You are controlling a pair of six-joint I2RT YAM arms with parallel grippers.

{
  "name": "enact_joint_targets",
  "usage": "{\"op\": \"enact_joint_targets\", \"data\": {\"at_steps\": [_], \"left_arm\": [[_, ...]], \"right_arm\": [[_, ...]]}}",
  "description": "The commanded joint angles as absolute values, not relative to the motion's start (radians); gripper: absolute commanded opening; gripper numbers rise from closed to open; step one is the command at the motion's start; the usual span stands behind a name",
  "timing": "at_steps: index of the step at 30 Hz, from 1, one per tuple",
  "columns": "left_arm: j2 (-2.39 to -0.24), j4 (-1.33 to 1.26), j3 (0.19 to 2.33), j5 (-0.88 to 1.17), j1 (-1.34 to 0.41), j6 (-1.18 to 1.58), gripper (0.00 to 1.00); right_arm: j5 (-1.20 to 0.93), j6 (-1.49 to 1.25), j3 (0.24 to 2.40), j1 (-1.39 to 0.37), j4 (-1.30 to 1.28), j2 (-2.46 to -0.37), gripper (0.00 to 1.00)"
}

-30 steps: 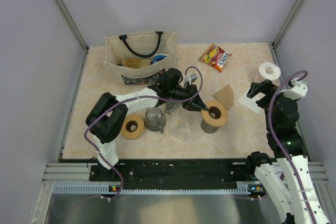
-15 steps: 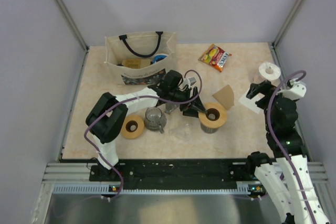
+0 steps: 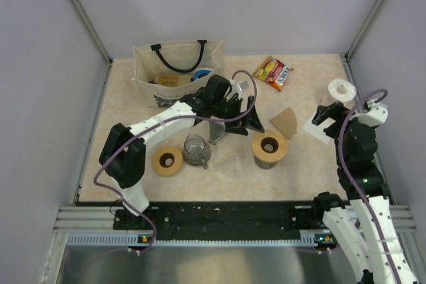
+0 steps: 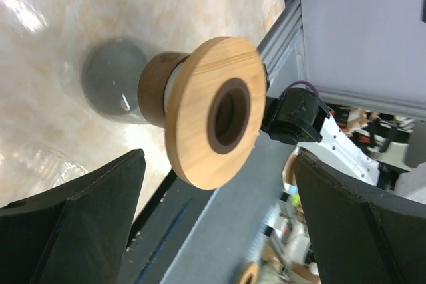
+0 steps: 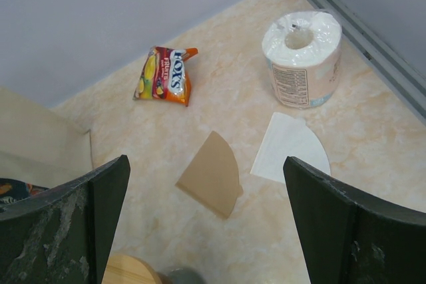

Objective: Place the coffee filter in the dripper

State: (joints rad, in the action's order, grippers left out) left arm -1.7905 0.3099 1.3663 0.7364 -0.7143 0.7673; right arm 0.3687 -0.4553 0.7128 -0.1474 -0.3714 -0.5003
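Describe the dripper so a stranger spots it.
From the far tote bag, look right and nearer. The dripper is the tan ring on a grey base beside the brown filter; the other tan ring lies left of the glass cup.

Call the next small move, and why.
Probably lower the right end effector onto the brown filter. The dripper stands empty, the filter lies flat beside it, just ahead of that open end effector, and the left end effector is open and holds nothing.
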Motion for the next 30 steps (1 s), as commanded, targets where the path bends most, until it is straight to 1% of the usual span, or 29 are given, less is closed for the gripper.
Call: {"op": "enact_joint_targets", "data": {"at_steps": [1,7,10,13,19,24,28,30], "left_arm": [[-1.634,0.385,1.448,0.582,-0.713,0.623,0.99],[-1.471,0.385,1.373,0.347,-0.677,0.601,0.99],[-1.37,0.361,1.28,0.223,-0.631,0.617,0.99],[-1.257,0.338,1.168,0.152,-0.557,0.638,0.99],[-1.114,0.304,0.986,0.111,-0.376,0.681,0.99],[-1.081,0.284,0.933,0.077,-0.344,0.657,0.99],[-1.085,0.258,0.914,0.083,-0.333,0.646,0.99],[-1.094,0.252,0.908,0.083,-0.325,0.649,0.99]], "right_arm": [[0.354,-0.446,0.729,-0.143,-0.359,-0.518,0.99],[0.282,-0.457,0.756,-0.144,-0.379,-0.564,0.99],[0.224,-0.471,0.785,-0.143,-0.413,-0.618,0.99],[0.169,-0.5,0.81,-0.143,-0.449,-0.689,0.99],[0.08,-0.554,0.834,-0.143,-0.508,-0.891,0.99],[0.106,-0.577,0.833,-0.143,-0.496,-1.069,0.99],[0.132,-0.54,0.847,-0.143,-0.447,-1.189,0.94],[0.161,-0.526,0.856,-0.143,-0.407,-1.248,0.94]]}}
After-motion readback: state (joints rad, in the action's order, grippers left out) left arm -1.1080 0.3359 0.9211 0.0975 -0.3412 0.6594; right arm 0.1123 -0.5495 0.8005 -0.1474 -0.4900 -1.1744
